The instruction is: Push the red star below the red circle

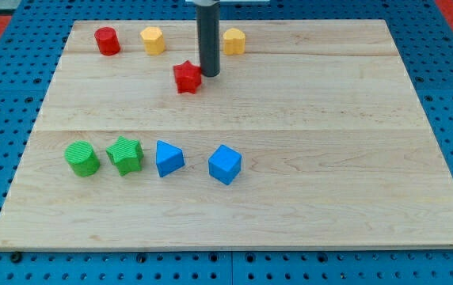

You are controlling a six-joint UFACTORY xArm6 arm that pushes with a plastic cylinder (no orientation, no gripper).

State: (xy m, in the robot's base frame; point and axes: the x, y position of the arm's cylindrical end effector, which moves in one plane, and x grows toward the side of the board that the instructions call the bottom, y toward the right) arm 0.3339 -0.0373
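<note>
The red star lies on the wooden board in the upper middle of the view. The red circle stands near the board's top left corner, well to the left of the star and higher in the view. My tip is the lower end of the dark rod and rests just to the right of the red star, touching or almost touching its right side.
A yellow block sits right of the red circle; another yellow block shows behind the rod. Lower down stand a green circle, a green star, a blue triangle and a blue cube. The board lies on blue pegboard.
</note>
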